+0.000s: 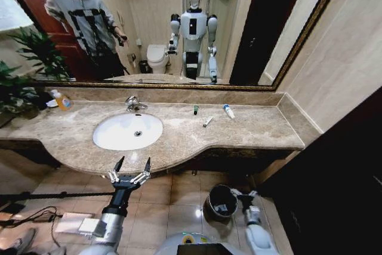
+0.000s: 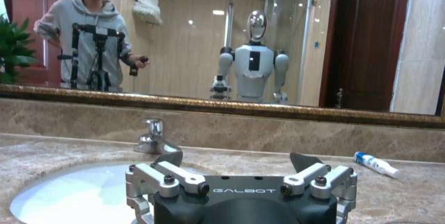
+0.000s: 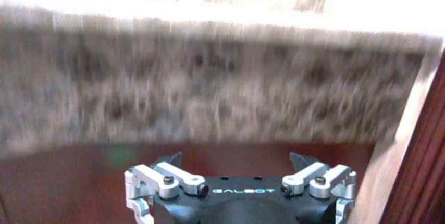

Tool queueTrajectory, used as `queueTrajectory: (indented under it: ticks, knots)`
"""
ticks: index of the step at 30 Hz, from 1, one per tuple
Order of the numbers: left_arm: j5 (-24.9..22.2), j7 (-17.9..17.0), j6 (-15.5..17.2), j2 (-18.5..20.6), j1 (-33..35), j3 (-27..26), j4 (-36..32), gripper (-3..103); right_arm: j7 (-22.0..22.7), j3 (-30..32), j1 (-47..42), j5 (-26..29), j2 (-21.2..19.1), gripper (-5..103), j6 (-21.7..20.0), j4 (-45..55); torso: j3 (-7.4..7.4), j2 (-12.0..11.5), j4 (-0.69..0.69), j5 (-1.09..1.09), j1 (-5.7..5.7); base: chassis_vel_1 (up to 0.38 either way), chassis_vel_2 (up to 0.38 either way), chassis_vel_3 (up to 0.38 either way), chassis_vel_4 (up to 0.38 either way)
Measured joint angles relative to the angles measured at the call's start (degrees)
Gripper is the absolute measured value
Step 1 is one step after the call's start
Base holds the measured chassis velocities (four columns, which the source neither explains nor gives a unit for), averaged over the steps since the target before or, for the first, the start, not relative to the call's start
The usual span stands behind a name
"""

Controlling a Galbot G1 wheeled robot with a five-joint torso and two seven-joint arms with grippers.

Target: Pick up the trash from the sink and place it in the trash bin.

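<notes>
Your trash sits on the table, not in the basin: a white tube with blue print (image 1: 228, 111) near the back edge toward the right end, a thin pale stick (image 1: 207, 122) just in front and left of it, and a tiny dark-green-capped piece (image 1: 195, 110) standing left again. All three look light and small. The tube is likely soft and slick, so take it across the middle of its body; the stick lies flat and will want a low, careful pinch; the capped piece could tip easily.

The sink (image 1: 101, 141) is left of these, its bowl bare from the head view. The trash bin (image 1: 221, 201) stands on the floor below the table's front edge.

Your left pincer (image 1: 131, 166) hovers at the front edge before the sink, spread wide and holding nothing. Your right pincer (image 3: 236, 159) is also wide apart and unloaded, low beside the bin.

The left wrist view gives you the tube (image 2: 375, 164) side-on at table level; the right wrist view faces the table's front, blurred.
</notes>
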Motion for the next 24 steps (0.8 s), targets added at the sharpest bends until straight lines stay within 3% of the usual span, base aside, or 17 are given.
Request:
queueTrajectory:
  ticks: [5,12,17,24]
  knots:
    - [0.0,0.0,0.0,0.0,0.0,0.0,0.0,100,-0.2,0.4,-4.8,1.7,1.4,100,-3.2,16.4,0.0,0.0,0.0,-0.01,0.0,0.0,0.0,0.0,0.0]
    - [0.0,0.0,0.0,0.0,0.0,0.0,0.0,100,0.0,2.3,-3.1,4.1,0.4,100,-7.4,26.3,0.0,0.0,0.0,-0.01,0.01,0.0,0.0,0.0,0.0]
    - [0.0,0.0,0.0,0.0,0.0,0.0,0.0,100,-0.5,1.4,1.9,6.1,-1.4,100,-11.5,27.3,0.01,0.0,0.0,0.0,0.0,0.0,0.0,0.0,0.0]
    - [0.0,0.0,0.0,0.0,0.0,0.0,0.0,100,-1.7,-1.5,16.5,6.7,-5.5,100,-17.3,18.9,0.01,0.0,0.01,0.0,0.01,0.0,0.0,0.0,0.0]
